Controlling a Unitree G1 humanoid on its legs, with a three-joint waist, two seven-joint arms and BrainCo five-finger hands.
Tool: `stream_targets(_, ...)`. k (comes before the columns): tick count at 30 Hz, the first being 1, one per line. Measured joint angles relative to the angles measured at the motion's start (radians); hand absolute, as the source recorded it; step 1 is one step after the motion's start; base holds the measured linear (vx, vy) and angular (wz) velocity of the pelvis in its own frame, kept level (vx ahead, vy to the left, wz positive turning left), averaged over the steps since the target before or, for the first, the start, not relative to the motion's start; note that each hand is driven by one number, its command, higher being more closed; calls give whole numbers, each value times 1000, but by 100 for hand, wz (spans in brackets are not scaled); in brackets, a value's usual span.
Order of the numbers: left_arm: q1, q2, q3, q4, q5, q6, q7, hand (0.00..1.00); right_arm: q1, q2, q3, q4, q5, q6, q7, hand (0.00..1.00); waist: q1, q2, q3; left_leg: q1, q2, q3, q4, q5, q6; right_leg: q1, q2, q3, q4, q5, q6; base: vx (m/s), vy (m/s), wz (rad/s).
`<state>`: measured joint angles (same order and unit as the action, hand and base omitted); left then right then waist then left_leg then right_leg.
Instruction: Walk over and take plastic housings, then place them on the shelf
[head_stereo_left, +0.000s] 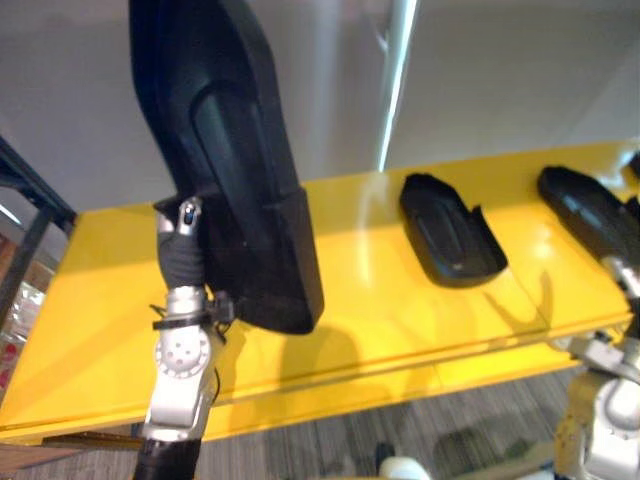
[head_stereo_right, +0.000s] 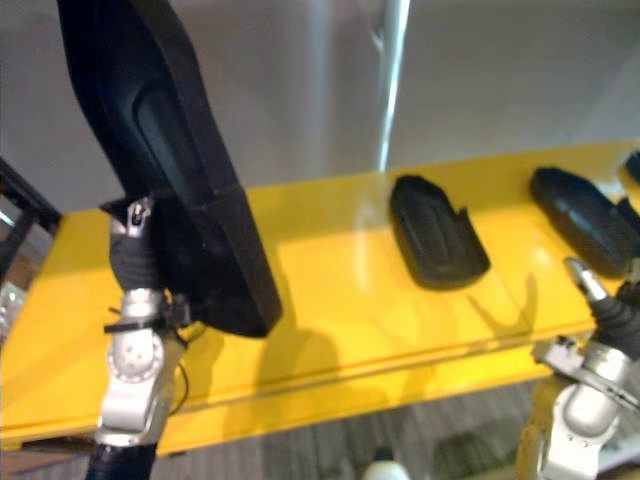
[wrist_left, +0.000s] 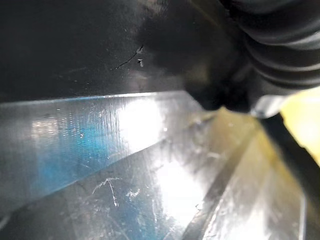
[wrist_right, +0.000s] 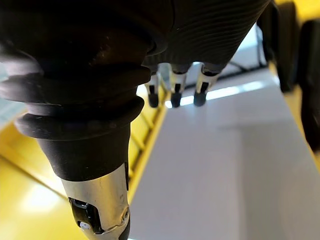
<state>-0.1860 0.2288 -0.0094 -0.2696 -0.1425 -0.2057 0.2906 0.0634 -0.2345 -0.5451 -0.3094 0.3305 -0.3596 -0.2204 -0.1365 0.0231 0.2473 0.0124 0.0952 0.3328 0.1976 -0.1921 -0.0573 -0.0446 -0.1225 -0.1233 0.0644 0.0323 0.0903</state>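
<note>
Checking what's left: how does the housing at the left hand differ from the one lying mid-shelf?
The raised housing at the left hand is steeply tilted above the yellow shelf; the mid-shelf housing lies flat on it. The raised housing looks bigger in view than the mid-shelf one. Both black, elongated.

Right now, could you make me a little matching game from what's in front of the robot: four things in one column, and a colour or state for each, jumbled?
Things:
1 nearest housing
2 notched housing
3 right hand
4 shelf

States:
A yellow
B lying flat on the shelf
C open, empty
D raised off the shelf at the left hand

Pairs: 1-D, 2-B, 3-C, 4-A
</note>
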Motion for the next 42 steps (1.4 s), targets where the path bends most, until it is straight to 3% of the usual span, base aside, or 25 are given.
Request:
stream_targets(3, -79, 1, -8, 58, 14, 58, 32, 100, -36, -41, -1, -1, -10, -6, -12, 0, -10, 8, 61, -31, -2, 9, 25, -3, 5, -31, -4, 19, 1, 18, 2, -168, 10, -12)
stream_targets(9, -259, 60, -60, 274, 44, 258, 67, 100, -69, -96, 0, -2, -9, -8, -20, 0, -23, 31, 81, -32, 2, 37, 22, -1, 4, -55, 3, 46, 5, 21, 2, 7, -5, -9)
stream_targets(13, -442, 115, -61, 499, 42, 385, 100, 100, -107, -117, -2, -5, 18, -16, 6, 0, -64, 31, 123, -30, -4, 43, 20, -1, 5, -62, -1, 54, 16, 21, 2, 4, 17, -7)
stream_targets(19, -590, 160, -96, 664, 39, 521, 92, 100, -94, -117, 10, -4, 17, -15, 29, 0, -77, 43, 167, -14, -6, 63, 2, 0, 5, -67, 1, 72, 17, 21, 1, -11, 2, -9)
stream_targets(24, -679, 208, -102, 778, 49, 597, 90, 100, -80, -117, 27, -4, 18, -15, 32, 0, -101, 46, 169, -5, -12, 65, -17, 9, 8, -67, -1, 73, 17, 21, 1, -2, -1, -1)
stream_targets(32, -708, 239, -101, 847, 126, 696, 32, 100, -60, -117, 50, -4, 40, -15, 48, 0, -101, 46, 169, 3, -12, 62, -23, 18, 9, -58, -1, 68, 17, 21, 1, -22, -6, 1)
stream_targets(36, -709, 251, -100, 865, 160, 709, -27, 100, -45, -116, 55, -4, 48, -15, 57, 0, -99, 46, 169, 5, -12, 56, -24, 22, 9, -49, -2, 62, 17, 21, 1, -31, -3, 6)
stream_targets(37, -708, 257, -101, 873, 160, 710, -45, 0, -44, -115, 55, -4, 48, -15, 65, 0, -100, 46, 169, 5, -12, 55, -25, 22, 9, -45, -2, 58, 17, 21, 2, -33, -4, 5)
stream_targets(42, -707, 265, -101, 878, 161, 713, -137, 0, -41, -115, 55, -4, 49, -13, 84, 0, -101, 47, 169, 7, -12, 32, -25, 25, 9, -27, -12, 40, 16, 18, 0, -26, 9, 12)
